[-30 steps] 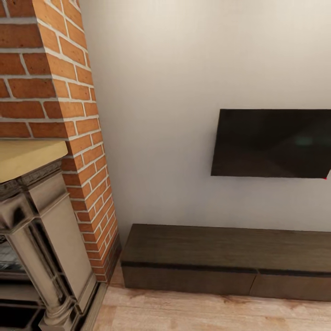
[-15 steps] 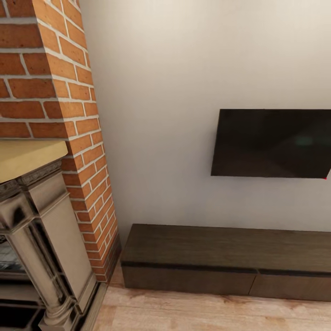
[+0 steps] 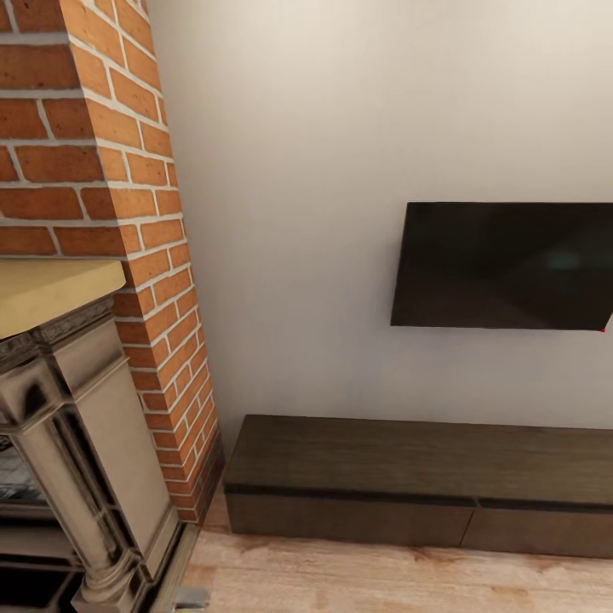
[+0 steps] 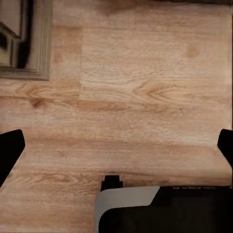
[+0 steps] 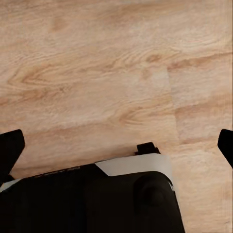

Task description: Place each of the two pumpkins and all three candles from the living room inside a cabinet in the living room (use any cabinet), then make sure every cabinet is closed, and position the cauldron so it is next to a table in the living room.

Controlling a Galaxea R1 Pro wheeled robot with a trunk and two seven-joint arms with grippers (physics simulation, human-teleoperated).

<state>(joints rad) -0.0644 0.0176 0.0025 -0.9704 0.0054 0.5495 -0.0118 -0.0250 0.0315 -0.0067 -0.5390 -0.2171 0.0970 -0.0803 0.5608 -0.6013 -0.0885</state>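
Note:
The cabinet (image 3: 409, 460), a long low dark brown wood unit, stands against the white wall at the lower right of the head view, with its flat drawer fronts (image 3: 349, 518) shut. The pumpkins, candles, cauldron and table are out of view. In the left wrist view my left gripper (image 4: 116, 150) hangs open over the wood floor, its black fingertips (image 4: 8, 151) wide apart with nothing between them. My right gripper (image 5: 116, 148) is likewise open above bare floor, over my own dark base (image 5: 97, 199).
A red brick chimney (image 3: 85, 128) and a grey stone fireplace surround (image 3: 77, 443) with a yellow mantel fill the left side. A black TV (image 3: 507, 266) hangs on the wall above the cabinet. Light wood floor (image 3: 383, 579) runs in front.
A small grey part has come into view at the bottom edge of the head view, left of centre. Everything else stands as before.

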